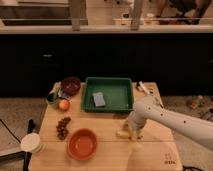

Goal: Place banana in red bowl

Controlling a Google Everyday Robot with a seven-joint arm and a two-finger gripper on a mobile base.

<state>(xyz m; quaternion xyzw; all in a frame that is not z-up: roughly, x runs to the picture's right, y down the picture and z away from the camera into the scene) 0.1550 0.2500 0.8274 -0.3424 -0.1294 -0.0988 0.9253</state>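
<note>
The banana [121, 134] is small and pale yellow and lies on the wooden table [107, 152], right of centre, just in front of the green tray. My gripper [131, 131] is down at the table on the banana's right end, at the tip of the white arm reaching in from the right. Part of the banana is hidden behind the gripper. The red bowl [82, 144] stands empty at the front left of the table, about a bowl's width to the left of the banana.
A green tray [118, 102] holding a grey-blue sponge [99, 99] sits at the back centre. A dark maroon bowl [71, 85], an orange [64, 104] and dark grapes [63, 127] are at the left. A white cup [31, 143] stands at the front left edge.
</note>
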